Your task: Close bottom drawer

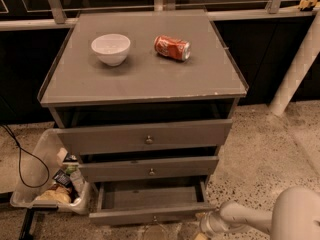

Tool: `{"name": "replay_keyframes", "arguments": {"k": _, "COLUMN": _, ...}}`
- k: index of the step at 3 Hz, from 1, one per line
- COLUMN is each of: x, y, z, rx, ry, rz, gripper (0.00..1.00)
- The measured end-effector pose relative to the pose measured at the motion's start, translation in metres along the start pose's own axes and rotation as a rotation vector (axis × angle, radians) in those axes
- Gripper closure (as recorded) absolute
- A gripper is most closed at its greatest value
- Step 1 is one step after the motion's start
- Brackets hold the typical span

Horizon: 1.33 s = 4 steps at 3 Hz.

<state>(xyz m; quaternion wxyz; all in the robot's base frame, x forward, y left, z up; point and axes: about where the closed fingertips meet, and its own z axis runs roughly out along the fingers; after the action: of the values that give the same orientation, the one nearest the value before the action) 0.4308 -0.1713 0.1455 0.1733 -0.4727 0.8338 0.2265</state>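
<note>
Gripper sits low, just beside the right end of the pulled-out bottom drawer front, which runs left-right; I cannot tell its grip

The gripper, low beside the bottom drawer, at its right front corner, seems cut off at the lower edge.

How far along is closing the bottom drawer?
Only a little looks done: the bottom drawer is pulled well out, plank floor showing. In hand: the gripper is low at its front right corner; contact is unclear. Left: pushing the drawer fully in.
</note>
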Motion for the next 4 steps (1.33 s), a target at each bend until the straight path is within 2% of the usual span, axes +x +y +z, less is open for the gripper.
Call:
{"name": "replay_keyframes", "arguments": {"k": 1, "x": -0.025, "y": -0.015, "z": 0.002, "rx": -0.001, "ry": -0.043, "rz": -0.050, "gripper": 0.18}}
{"name": "replay_keyframes", "arguments": {"k": 2, "x": -0.075, "y": -0.034, "z": -0.010, "rx": 0.038, "ry": -0.107, "rz": -0.151, "gripper": 0.41}}
{"name": "replay_keyframes", "arguments": {"k": 3, "x": -0.084, "y": -0.033, "z": -0.008, "rx": 0.038, "ry": -0.121, "rz": -0.168, "gripper": 0.40}}
{"name": "replay_keyframes", "arguments": {"k": 4, "x": -0.084, "y": -0.033, "z": -0.008, "rx": 0.038, "ry": -0.121, "rz": -0.168, "gripper": 0.17}}
